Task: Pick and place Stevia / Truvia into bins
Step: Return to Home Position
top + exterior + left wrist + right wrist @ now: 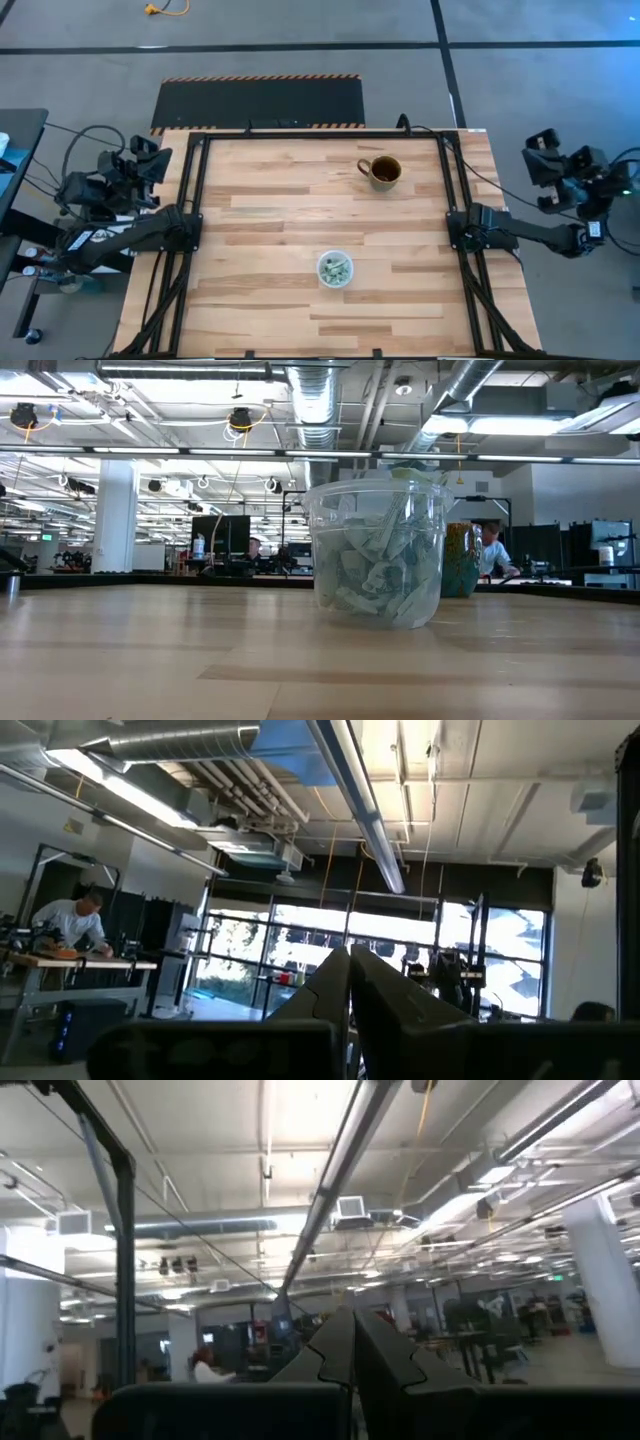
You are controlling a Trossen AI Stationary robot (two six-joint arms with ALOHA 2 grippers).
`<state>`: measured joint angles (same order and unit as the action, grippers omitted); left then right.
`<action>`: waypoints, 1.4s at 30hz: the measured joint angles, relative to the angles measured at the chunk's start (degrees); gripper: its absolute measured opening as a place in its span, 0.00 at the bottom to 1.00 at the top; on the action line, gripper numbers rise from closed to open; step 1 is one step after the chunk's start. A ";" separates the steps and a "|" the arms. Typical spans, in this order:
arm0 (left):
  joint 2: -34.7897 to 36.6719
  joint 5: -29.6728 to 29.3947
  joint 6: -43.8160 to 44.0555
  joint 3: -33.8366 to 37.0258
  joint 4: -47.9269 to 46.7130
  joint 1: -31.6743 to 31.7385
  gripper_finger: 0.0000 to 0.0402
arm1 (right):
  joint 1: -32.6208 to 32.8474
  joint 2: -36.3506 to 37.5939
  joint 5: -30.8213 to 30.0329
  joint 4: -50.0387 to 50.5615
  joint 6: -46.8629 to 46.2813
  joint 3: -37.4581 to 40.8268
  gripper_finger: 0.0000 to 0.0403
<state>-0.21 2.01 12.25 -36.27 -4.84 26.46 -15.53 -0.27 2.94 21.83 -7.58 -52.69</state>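
Left gripper, right gripper — cup between them

No text, number, brand or sign is reading legibly in any of the four views. In the high view a white label is showing on the left arm, but its print is too small to make out. In the low view the pale green and white sachets are lying inside the clear cup, and their printing is not resolving into words.
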 joint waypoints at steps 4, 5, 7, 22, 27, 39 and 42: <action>-0.02 0.20 3.19 5.56 5.83 0.00 0.00 | 0.00 -0.10 0.67 -5.60 -1.66 6.50 0.00; -0.07 0.37 4.00 7.43 7.59 0.00 0.00 | 0.00 -0.12 0.64 -7.72 -1.99 8.21 0.00; -0.08 0.58 4.95 10.86 11.91 0.00 0.00 | 0.04 -0.03 0.61 -11.42 -3.33 11.50 0.00; -0.04 -1.43 12.44 28.70 31.24 0.00 0.00 | 0.07 -0.03 0.37 -31.58 -14.49 31.56 0.00; -0.03 -1.61 13.44 30.30 31.80 0.00 0.00 | 0.07 -0.05 0.13 -40.28 -18.17 38.79 0.00; -0.04 -1.98 15.65 32.83 32.39 0.00 0.00 | 0.07 -0.03 -1.50 -48.71 -24.97 48.57 0.00; -0.04 -2.02 15.83 32.83 31.91 0.00 0.00 | 0.07 -0.03 -1.97 -50.20 -26.31 50.69 0.00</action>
<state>-0.25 -0.01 28.08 -3.44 27.07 26.46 -15.46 -0.30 0.96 -28.37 -33.90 -1.99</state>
